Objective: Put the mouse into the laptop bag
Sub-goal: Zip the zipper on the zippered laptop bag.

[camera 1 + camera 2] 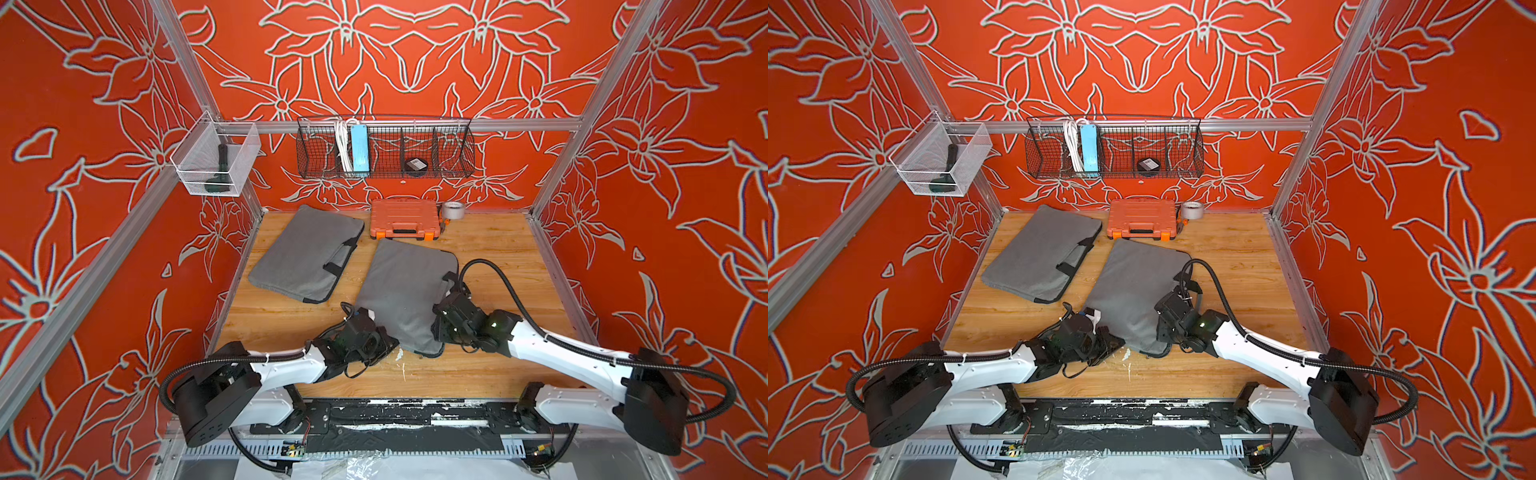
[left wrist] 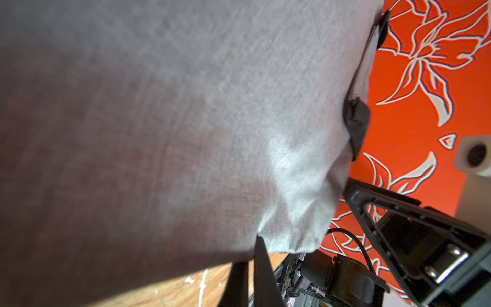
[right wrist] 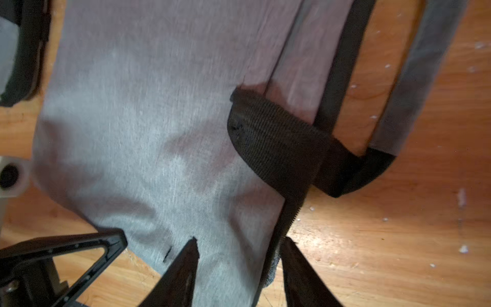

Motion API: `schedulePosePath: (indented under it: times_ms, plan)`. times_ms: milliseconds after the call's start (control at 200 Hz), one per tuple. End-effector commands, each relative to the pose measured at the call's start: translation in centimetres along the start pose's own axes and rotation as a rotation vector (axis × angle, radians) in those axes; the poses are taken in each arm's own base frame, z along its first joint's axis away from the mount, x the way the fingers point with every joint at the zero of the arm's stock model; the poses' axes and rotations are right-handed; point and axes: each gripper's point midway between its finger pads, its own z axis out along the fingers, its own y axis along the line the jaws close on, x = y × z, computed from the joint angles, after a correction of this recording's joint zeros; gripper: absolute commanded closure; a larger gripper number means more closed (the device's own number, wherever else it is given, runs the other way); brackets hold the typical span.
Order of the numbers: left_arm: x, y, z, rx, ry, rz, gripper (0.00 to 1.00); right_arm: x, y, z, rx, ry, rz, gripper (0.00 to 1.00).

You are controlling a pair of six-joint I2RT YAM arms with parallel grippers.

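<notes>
A grey laptop bag [image 1: 403, 282] [image 1: 1133, 282] lies slantwise in the middle of the wooden table, its near end raised off the wood. My left gripper [image 2: 249, 265] [image 1: 392, 340] is shut on the grey fabric at the bag's near left corner. My right gripper [image 3: 240, 247] [image 1: 438, 332] stands open at the bag's near right edge. One finger rests over the grey cloth [image 3: 146, 106] and one is outside the zipper edge [image 3: 289, 212]. The black handle strap [image 3: 279, 141] lies just ahead of it. The mouse shows in no view.
A second grey bag [image 1: 307, 253] lies at the back left of the table. An orange tool case [image 1: 405, 218] and a tape roll [image 1: 453, 210] stand against the back wall. A wire basket [image 1: 386, 149] and a white mesh basket [image 1: 216, 162] hang above.
</notes>
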Motion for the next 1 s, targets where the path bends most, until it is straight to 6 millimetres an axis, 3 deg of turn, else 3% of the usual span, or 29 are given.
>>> schedulePosePath:
  times_ms: [0,285,535,641,996]
  plan:
    - [-1.5,-4.0,0.1,0.073,-0.051,0.039,1.0,0.1,-1.4,-1.3,0.075,-0.048,-0.064,0.43]
    - [-1.9,-7.6,1.1,0.103,-0.026,0.058,1.0,2.1,-0.1,-4.9,0.019,-0.129,-0.177,0.42]
    - [-2.0,-8.3,1.6,0.112,-0.016,0.059,1.0,4.7,1.6,-1.8,0.008,-0.082,-0.203,0.69]
    - [-1.8,-8.4,1.8,0.11,-0.001,0.056,1.0,5.0,2.2,-1.2,0.019,-0.093,-0.208,0.69]
    - [-2.2,-9.0,1.1,0.116,-0.023,0.058,1.0,4.1,0.3,0.4,0.148,-0.189,-0.191,0.69]
